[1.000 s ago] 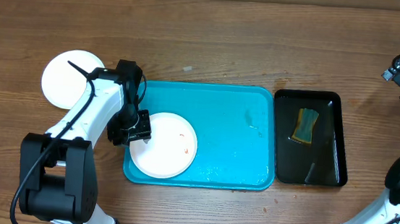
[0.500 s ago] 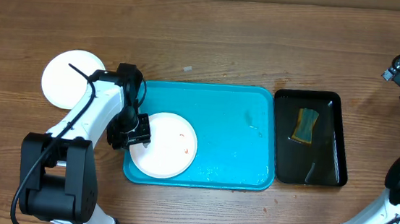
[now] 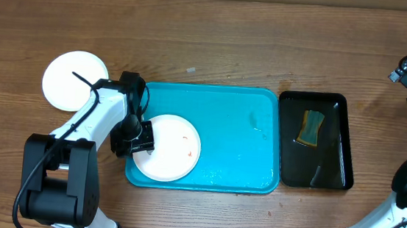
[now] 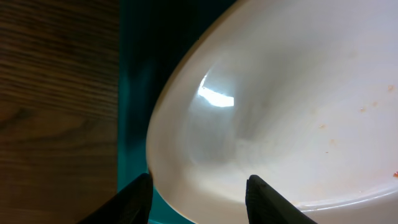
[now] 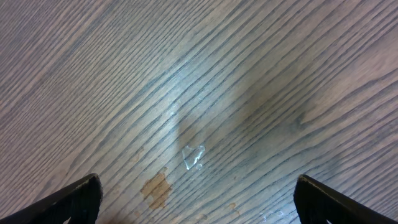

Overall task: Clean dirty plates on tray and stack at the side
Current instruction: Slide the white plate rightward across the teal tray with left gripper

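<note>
The cyan-blue tray (image 3: 239, 132) holds a white plate (image 3: 174, 156) flecked with small reddish-brown specks; the far-left plate (image 3: 62, 79) is plain white. The table (image 3: 232, 43) is brown wood grain. On the right, the black tray (image 3: 332, 162) holds a yellow-green sponge (image 3: 310, 128).

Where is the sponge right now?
In the overhead view, the sponge lies in the upper part of the black tray, which sits just right of the blue tray.

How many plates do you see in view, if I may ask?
2. A clean plate lies on the table left of the tray; a smeared plate sits in the tray's left end. More may be hidden beneath the first.
</note>
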`<state>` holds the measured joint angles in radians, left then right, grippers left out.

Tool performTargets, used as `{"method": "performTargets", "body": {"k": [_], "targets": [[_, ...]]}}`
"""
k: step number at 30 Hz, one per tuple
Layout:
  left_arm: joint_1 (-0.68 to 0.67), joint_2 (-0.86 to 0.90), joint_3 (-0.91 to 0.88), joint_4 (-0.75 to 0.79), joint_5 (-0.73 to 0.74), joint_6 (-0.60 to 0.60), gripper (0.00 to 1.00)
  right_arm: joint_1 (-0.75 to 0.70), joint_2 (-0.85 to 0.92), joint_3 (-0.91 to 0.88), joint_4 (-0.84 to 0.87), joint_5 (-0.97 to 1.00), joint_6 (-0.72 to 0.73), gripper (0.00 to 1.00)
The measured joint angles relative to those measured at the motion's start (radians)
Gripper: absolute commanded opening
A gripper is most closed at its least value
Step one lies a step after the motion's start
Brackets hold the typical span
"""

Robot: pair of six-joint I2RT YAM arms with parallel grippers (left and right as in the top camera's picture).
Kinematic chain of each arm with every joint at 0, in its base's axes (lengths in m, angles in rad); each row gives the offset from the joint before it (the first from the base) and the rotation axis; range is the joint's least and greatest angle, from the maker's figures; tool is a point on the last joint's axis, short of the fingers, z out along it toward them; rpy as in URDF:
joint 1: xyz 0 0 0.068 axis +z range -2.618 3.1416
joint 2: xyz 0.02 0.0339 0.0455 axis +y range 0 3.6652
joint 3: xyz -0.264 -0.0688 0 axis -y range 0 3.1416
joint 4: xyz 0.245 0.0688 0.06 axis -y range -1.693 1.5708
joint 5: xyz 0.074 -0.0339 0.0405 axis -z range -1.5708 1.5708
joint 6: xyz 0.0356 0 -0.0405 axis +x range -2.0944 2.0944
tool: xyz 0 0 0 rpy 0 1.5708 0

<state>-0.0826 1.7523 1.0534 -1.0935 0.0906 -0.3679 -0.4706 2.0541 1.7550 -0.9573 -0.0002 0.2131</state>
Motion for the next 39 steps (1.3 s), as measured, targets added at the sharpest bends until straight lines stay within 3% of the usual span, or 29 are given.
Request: {"method": "performTargets", "body": {"k": [17,24,31,39], "targets": [[-0.002,0.0,0.0,0.134,0.189,0.0,0.59,0.0,0.0,0.0,0.0,0.0,0.0,1.0],[-0.09,0.0,-0.001,0.247,0.233,0.0,0.57,0.0,0.0,0.0,0.0,0.0,0.001,1.0],[-0.129,0.0,0.071,0.148,0.248,0.005,0.59,0.0,0.0,0.0,0.0,0.0,0.0,1.0],[-0.129,-0.002,0.157,0.076,0.137,0.009,0.58,0.0,0.0,0.0,0.0,0.0,0.0,1.0]]}}
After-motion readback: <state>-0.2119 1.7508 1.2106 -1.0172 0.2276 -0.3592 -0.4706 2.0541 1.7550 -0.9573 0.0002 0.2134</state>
